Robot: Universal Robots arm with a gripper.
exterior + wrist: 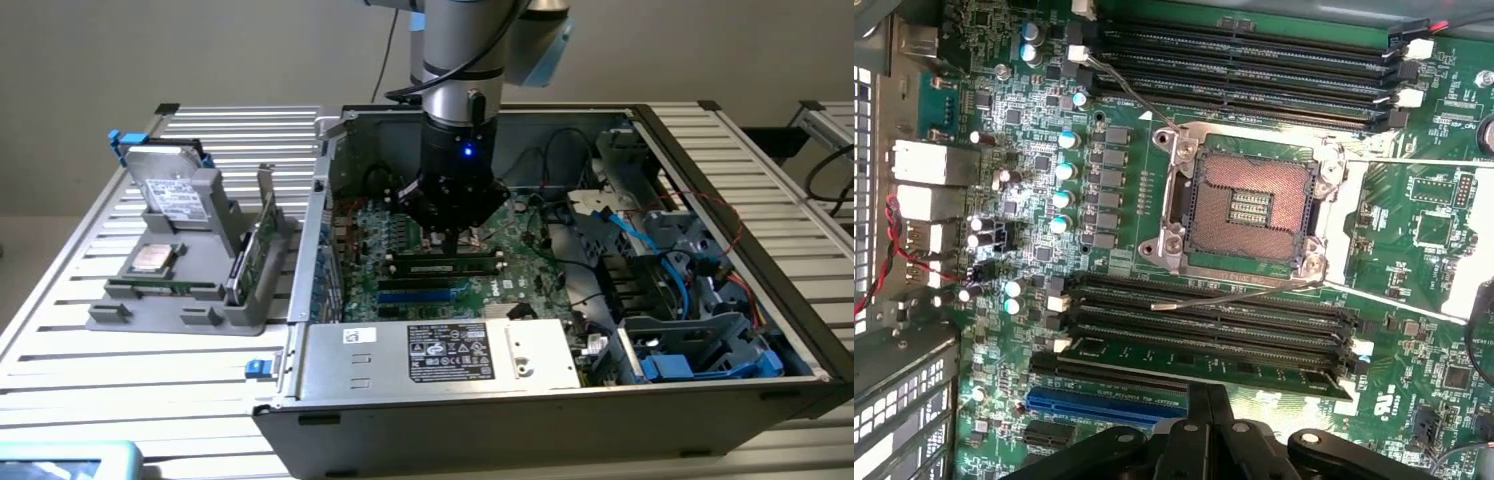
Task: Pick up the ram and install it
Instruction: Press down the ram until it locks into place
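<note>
end effector [454, 236]: mine, down inside the open PC case [747, 400], low over the motherboard [527, 275]; jaws fully closed. I couldn't see anything pinched between them; the closed tips looked to be right above or on the ram's top edge, contact not certain.

ram [447, 267]: long thin green stick lying along the slot bank on the near side of the CPU socket, directly under my end effector. In the wrist view the ram [1204, 357] sat in one of the black slots [1209, 322] of that bank, with the blue slot [1104, 404] just beside it. Whether it was fully seated or latched, I couldn't tell.

CPU socket [1249, 205]: open, bare, between the two banks of slots; a thin lever wire crossed near the ram's bank.

task progress (judgement): ram appeared already in its slot, so the pickup looked done; stage read as pressing or seating.

handling (judgement): light, thin, stiff board; fragile at the chips and contact edge; likely to bind if pushed unevenly. Best held by the long top edge or short ends, not the chip faces; pressure should go straight down over the slot.

risk (judgement): tilt in the slot, or a tip slipping onto nearby capacitors.

holder tray [187, 290]: grey, on the slatted surface [80, 330] at the exterior view's left, well apart from the case; carried a hard drive [180, 195] and a larger green card [254, 250] upright.

power supply [441, 352]: near edge of the case, labelled.
</note>
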